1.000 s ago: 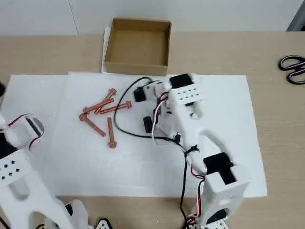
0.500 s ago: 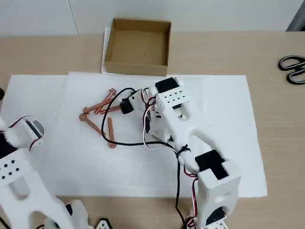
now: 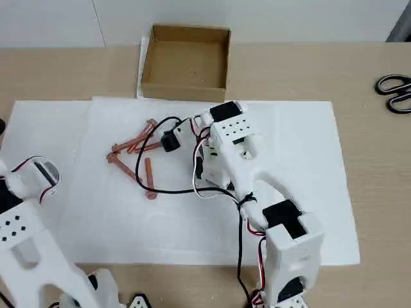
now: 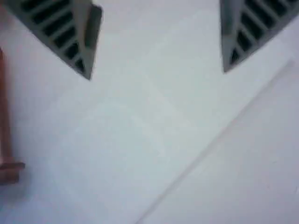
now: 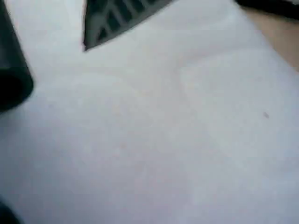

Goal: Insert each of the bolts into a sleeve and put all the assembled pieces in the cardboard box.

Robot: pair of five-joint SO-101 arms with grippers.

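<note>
Now, left gripper: jaws wide apart, holding nothing; we judge this a ready stance for a bolt.
Bolt: lies outside one jaw.
Right gripper: we cannot tell its opening.
Bolt pile: beside the left jaws.
Cardboard box: beyond them.

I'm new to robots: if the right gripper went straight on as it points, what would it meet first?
Probably the white sheet; the gripper's height is unclear.
</note>
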